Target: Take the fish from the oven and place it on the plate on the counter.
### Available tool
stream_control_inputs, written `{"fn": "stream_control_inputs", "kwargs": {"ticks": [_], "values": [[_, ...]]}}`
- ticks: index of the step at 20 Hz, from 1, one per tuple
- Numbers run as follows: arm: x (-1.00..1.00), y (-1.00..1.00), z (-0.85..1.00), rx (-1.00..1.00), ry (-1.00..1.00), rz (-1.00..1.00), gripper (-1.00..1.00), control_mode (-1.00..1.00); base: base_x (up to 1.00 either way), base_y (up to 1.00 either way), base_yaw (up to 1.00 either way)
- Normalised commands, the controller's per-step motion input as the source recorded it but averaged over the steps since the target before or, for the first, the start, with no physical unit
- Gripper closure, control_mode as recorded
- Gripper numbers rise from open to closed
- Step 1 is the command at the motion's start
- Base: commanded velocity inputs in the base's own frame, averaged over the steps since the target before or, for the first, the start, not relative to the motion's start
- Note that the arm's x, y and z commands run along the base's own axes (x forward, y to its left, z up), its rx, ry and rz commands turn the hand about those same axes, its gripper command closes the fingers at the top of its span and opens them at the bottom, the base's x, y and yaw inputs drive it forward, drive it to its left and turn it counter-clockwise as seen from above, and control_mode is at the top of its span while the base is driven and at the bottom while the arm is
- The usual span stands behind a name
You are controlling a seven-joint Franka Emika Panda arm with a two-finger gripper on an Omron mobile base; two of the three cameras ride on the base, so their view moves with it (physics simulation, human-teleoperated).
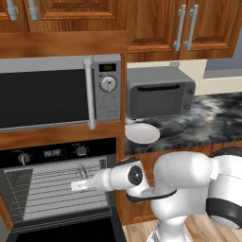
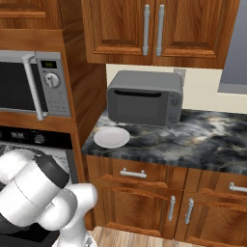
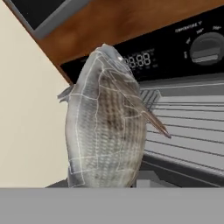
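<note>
The oven [image 1: 52, 153] stands open, its wire rack [image 1: 56, 194] showing. My gripper [image 1: 78, 184] reaches into its mouth and is shut on the fish [image 1: 82, 170], a small silvery-grey body held upright just above the rack. In the hand view the fish [image 3: 105, 127] looms close in front of the oven's black control panel [image 3: 183, 43] and the rack bars; my fingertips are hidden under it. The white plate [image 1: 142, 133] [image 2: 111, 137] sits empty at the left end of the marbled counter [image 1: 208, 118] [image 2: 193, 140], up and to the right of my gripper.
A silver microwave [image 1: 47, 94] [image 2: 29, 87] sits above the oven. A grey boxy appliance [image 1: 159, 92] [image 2: 144, 99] stands on the counter just behind the plate. The lowered oven door [image 1: 71, 231] juts out below. Wooden drawers [image 2: 140, 178] lie under the counter.
</note>
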Motion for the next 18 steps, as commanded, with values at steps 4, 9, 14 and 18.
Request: {"fn": "stream_control_inputs", "kwargs": {"ticks": [4,9,14,18], "values": [[-0.03,-0.28,1.00,0.00,0.24,0.12,1.00,-1.00,0.00,0.00,0.00],[-0.15,-0.13,0.80,-0.08,0.31,0.04,1.00,-1.00,0.00,0.00,0.00],[-0.35,0.13,1.00,-0.08,0.08,0.14,1.00,-1.00,0.00,0.00,0.00],[-0.54,0.09,1.00,0.01,0.00,0.17,1.00,-1.00,0.00,0.00,0.00]]}}
